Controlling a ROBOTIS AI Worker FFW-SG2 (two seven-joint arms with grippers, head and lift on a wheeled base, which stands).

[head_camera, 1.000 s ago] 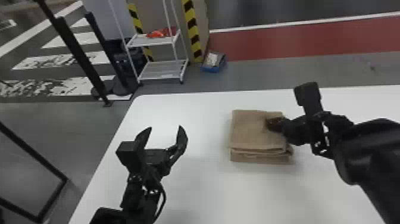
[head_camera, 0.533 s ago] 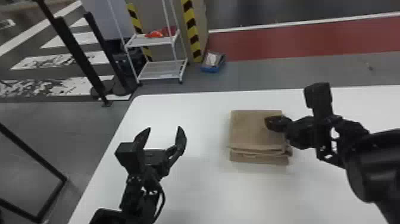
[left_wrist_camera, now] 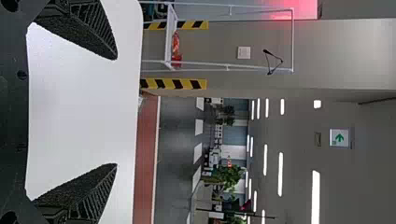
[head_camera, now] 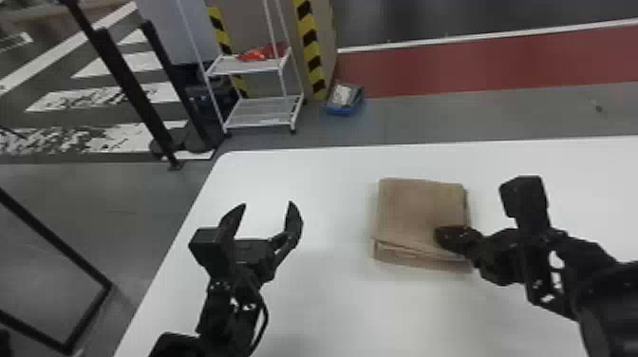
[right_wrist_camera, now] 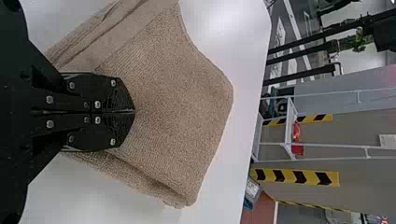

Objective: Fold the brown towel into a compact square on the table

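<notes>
Head view | white table point(head_camera: 332, 308) | rack point(head_camera: 266, 113) beyond | left hand point(head_camera: 268, 204) released | right hand point(head_camera: 439, 232) clenched

My left gripper point(head_camera: 267, 219) stands with its fingers spread wide. My right gripper point(head_camera: 441, 235) has its fingertips pressed together.

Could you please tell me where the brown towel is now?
In the head view, the brown towel lies folded on the white table, right of centre, with the right pincer over its right side.
</notes>
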